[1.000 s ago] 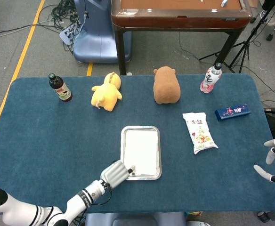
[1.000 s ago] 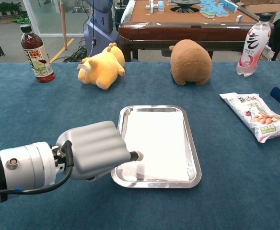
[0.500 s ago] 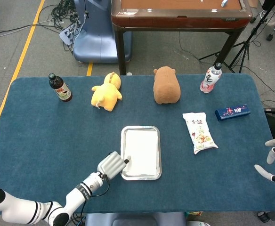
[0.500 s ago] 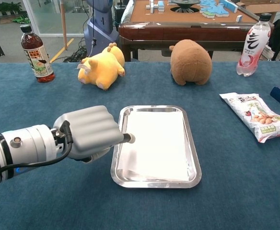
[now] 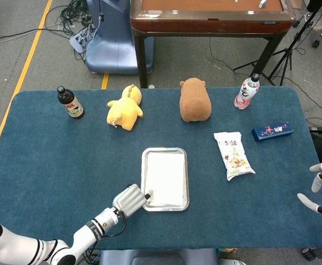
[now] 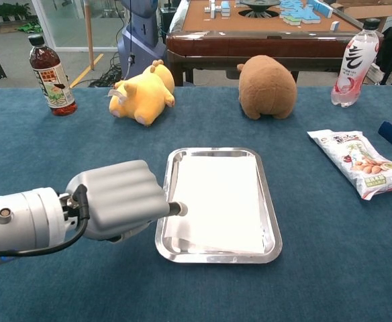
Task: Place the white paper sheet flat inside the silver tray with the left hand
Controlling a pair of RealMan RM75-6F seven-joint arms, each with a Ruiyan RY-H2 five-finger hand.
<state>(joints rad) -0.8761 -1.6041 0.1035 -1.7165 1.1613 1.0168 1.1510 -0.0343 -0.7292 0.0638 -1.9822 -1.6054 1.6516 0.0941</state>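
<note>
Paper (image 6: pixel 217 201) lies in the tray (image 6: pixel 271 208), and this is the relation that decides the coming move: from the left hand (image 6: pixel 119 199), the sheet is directly to its right, across the tray's left rim. In the chest view the left hand sits just beside that rim, with its fingers curled together into a block and one dark fingertip (image 6: pixel 177 208) pointing out over the rim to the left edge of the paper. Whether this tip presses the sheet or only hovers on it, the pictures do not show. The hand seems to hold nothing; the paper is not pinched.

In the head view the left hand (image 5: pixel 130 200) is at the near left corner of the tray (image 5: pixel 144 182), and the paper (image 5: pixel 165 175) fills most of the tray floor. The long axis of the sheet runs away from the robot, the same way as the long axis of the tray. The near left part of the sheet looks a little creased or raised toward the rim, so it is perhaps not fully flat there.

Far to the right, the right hand (image 5: pixel 320 186) hovers high above the table edge, with fingers spread and empty, well apart from the tray. The left hand is clearly the nearer one.
</note>
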